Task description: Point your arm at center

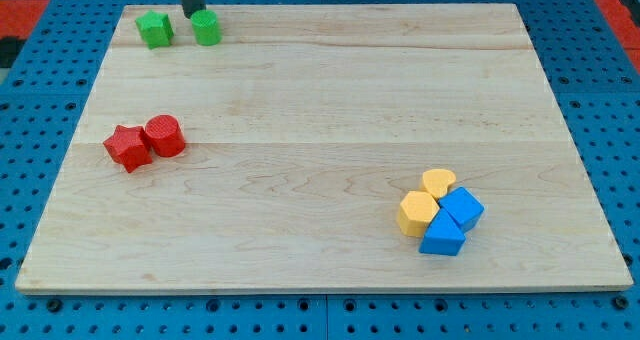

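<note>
My tip is at the view's top left, at the far edge of the wooden board, just left of and touching or almost touching the green cylinder. A green star-shaped block lies a little to the tip's left. A red star block and a red cylinder touch each other at the view's left. At the lower right, a yellow heart block, a yellow hexagon, a blue cube and a blue triangular block are clustered together.
The board lies on a blue perforated table. Red surface shows at the view's top corners.
</note>
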Controlling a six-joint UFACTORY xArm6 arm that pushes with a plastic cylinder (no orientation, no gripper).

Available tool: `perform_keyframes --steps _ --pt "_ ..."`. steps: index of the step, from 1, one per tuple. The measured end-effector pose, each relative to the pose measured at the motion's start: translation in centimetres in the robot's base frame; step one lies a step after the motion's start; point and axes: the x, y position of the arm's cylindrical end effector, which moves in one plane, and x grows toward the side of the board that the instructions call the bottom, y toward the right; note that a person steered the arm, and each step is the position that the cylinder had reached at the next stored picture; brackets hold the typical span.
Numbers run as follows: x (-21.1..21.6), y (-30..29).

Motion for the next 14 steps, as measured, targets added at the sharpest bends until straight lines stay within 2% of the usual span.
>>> perform_keyframes --steps 1,3,4,12,13,14 --pt "-1.4 0.4" --pt "-1.4 13.4" --pt "-1.3 14.4" --pt "-1.5 14.4" --pt "-0.8 14.3" --pt "1.8 14.3"
